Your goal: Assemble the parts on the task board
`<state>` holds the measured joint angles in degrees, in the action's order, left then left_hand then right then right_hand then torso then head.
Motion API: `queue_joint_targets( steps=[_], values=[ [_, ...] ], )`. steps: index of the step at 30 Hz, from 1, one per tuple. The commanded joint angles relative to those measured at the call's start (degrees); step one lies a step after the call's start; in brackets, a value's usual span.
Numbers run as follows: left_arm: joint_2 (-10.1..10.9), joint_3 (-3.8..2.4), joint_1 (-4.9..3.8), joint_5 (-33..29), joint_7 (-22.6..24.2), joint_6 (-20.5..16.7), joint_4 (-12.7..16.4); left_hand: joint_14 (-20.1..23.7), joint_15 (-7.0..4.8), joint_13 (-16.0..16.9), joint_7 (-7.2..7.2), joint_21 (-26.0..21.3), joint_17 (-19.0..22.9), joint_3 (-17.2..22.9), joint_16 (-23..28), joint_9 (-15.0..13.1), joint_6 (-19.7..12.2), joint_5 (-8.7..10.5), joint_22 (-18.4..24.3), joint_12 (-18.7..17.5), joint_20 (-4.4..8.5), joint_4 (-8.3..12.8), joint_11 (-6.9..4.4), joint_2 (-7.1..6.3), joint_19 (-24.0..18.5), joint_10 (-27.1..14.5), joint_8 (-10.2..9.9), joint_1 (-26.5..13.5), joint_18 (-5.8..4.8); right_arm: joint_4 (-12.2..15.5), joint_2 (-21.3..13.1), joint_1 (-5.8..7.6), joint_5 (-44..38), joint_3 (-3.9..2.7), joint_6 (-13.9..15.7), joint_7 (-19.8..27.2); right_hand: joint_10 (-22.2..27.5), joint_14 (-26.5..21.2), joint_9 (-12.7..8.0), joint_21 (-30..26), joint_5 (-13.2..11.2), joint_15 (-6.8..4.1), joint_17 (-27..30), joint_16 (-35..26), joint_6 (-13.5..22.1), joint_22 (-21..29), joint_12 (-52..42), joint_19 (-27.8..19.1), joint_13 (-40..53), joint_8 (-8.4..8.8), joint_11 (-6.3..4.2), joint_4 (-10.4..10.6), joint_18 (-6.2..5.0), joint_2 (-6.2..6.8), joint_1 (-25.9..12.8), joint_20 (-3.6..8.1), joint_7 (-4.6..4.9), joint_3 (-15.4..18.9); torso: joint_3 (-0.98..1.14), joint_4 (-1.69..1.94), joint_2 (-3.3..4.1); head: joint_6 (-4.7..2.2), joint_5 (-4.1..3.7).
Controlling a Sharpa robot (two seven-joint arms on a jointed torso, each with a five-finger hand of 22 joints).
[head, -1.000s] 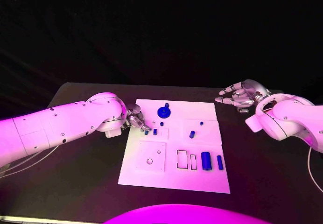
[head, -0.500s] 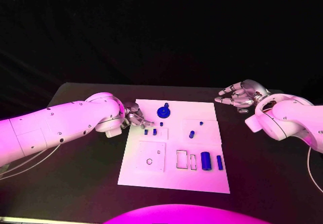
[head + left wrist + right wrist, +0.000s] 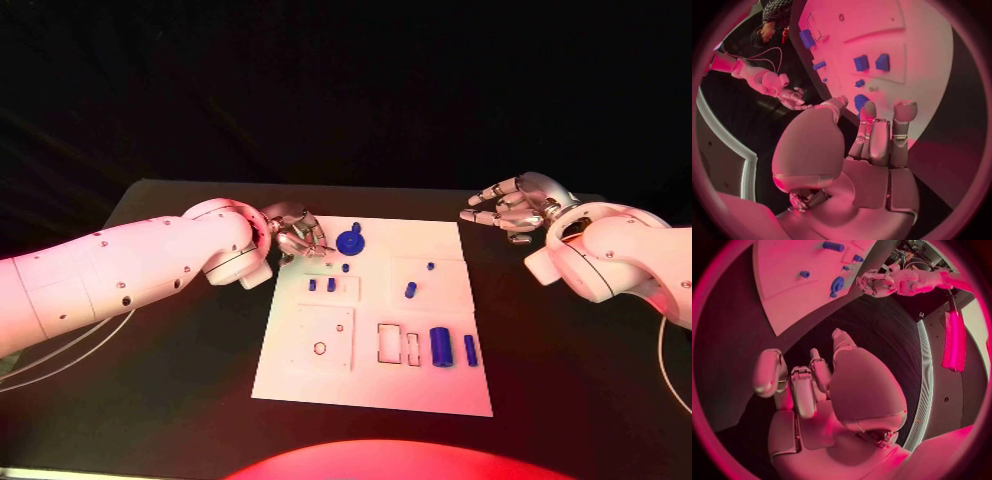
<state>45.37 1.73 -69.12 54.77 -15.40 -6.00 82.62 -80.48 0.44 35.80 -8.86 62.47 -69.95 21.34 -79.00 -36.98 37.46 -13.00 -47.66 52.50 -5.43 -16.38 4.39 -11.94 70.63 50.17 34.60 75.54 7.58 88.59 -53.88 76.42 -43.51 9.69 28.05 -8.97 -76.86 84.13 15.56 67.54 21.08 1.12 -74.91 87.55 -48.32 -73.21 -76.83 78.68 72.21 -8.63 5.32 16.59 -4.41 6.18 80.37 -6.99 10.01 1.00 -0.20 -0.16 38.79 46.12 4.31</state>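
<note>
Left robot hand [image 3: 297,236] hovering empty, fingers apart, beside the round blue part [image 3: 351,240] on the task board [image 3: 375,385], seemingly for pickup; right robot hand [image 3: 508,207] idling open off-board.

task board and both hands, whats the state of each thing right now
task board: lies flat on the black table
round blue part: on the board's far end, next to the left hand
large blue cylinder: lying on the board's near half
left hand: over the board's far left corner, holds nothing
right hand: off the board, fingers apart, holds nothing
</note>
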Motion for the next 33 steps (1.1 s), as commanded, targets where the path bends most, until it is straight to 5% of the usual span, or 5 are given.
queue_joint_targets(
  steps=[1, 5, 10, 17, 33],
  values=[
    [-0.59, 0.14, 0.01, 3.39, 11.74, -5.63, 0.54, 2.45, 0.45, -3.09, -0.48, -2.4, 3.35, 1.57, 1.68, 1.87, -1.82, 0.11, 2.87, -3.01, -0.62, 0.18, 0.68, -1.12, -1.88, -2.75, -0.88, 3.57, 1.35, -0.01, -0.02, -0.04, -0.37, 0.0, 0.05, 1.0, 0.03, 4.12, -0.06, -0.34, 0.31, -0.31, -7.61, -0.27, -0.34, 0.12, -0.23, -0.25, -0.01, -0.35, -0.14, 0.06, -0.93, -0.08, -0.57, 0.29, 0.13, 0.19, -0.02, -0.03, 0.02, -0.07, -0.01],
    [-1.32, 0.48, 0.28, 8.63, 14.28, -6.5, 0.56, 5.42, 0.93, -8.33, -1.09, -3.63, 8.49, 3.04, 3.99, 5.05, -3.87, 0.17, 4.2, -8.57, -1.06, 0.63, 1.21, -2.76, -2.87, -6.98, -2.1, 7.25, 1.58, -0.04, 0.0, -0.04, -0.35, 0.0, 0.07, 1.12, 0.04, 4.12, -0.06, -0.35, 0.33, -0.31, -7.61, -0.27, -0.34, 0.12, -0.23, -0.25, -0.02, -0.35, -0.14, 0.06, -0.93, -0.12, -0.55, 0.29, 0.13, 0.17, -0.04, 0.01, 0.01, -0.14, -0.04],
    [-2.49, 1.07, 0.7, 15.03, 15.45, -5.93, -0.45, 5.63, 1.29, -11.47, -1.11, -3.32, 9.62, 3.1, 3.89, 7.03, -3.25, 0.22, 3.77, -11.11, -1.44, 0.69, 1.62, -3.49, -2.76, -8.01, -1.95, 8.41, 1.55, -0.06, 0.06, -0.09, -0.34, 0.01, 0.04, 1.21, 0.07, 4.13, -0.07, -0.34, 0.4, -0.31, -7.63, -0.26, -0.35, 0.1, -0.2, -0.24, -0.06, -0.36, -0.14, 0.03, -0.93, -0.18, -0.51, 0.29, 0.12, 0.12, -0.01, 0.0, 0.01, -0.18, -0.09],
    [-4.48, 1.68, 1.29, 21.69, 14.48, -3.41, -2.03, 5.09, 1.27, -13.51, -0.86, -2.07, 9.52, 2.93, 3.01, 9.15, -1.26, 0.2, 2.18, -11.9, -1.48, 0.46, 1.56, -3.9, -2.0, -7.16, -2.2, 8.8, 1.3, -0.05, 0.1, -0.24, -0.34, 0.01, 0.02, 1.25, 0.07, 4.13, -0.08, -0.37, 0.5, -0.31, -7.63, -0.27, -0.35, 0.12, -0.2, -0.26, -0.07, -0.36, -0.15, 0.0, -0.94, -0.26, -0.44, 0.29, 0.12, 0.05, -0.07, -0.08, 0.08, -0.28, -0.2],
    [-7.82, 1.8, 1.71, 27.64, 9.65, 2.12, -5.3, 4.71, 1.28, -16.14, -0.72, -0.59, 9.98, 2.54, 2.08, 12.31, 1.11, 0.03, 0.37, -12.62, -1.49, 0.26, 1.53, -3.73, -1.22, -6.01, -3.08, 9.08, 1.03, -0.13, 0.28, -0.36, -0.28, 0.01, 0.47, 1.62, 1.19, 3.75, -0.15, -1.91, 0.87, -0.33, -6.12, -0.86, -0.31, 1.2, 0.89, -1.01, -1.5, -0.35, -0.16, -0.03, -1.27, -0.33, -0.25, 0.3, 0.12, -0.13, 0.0, -0.05, 0.11, -0.11, -0.33]
  ],
)
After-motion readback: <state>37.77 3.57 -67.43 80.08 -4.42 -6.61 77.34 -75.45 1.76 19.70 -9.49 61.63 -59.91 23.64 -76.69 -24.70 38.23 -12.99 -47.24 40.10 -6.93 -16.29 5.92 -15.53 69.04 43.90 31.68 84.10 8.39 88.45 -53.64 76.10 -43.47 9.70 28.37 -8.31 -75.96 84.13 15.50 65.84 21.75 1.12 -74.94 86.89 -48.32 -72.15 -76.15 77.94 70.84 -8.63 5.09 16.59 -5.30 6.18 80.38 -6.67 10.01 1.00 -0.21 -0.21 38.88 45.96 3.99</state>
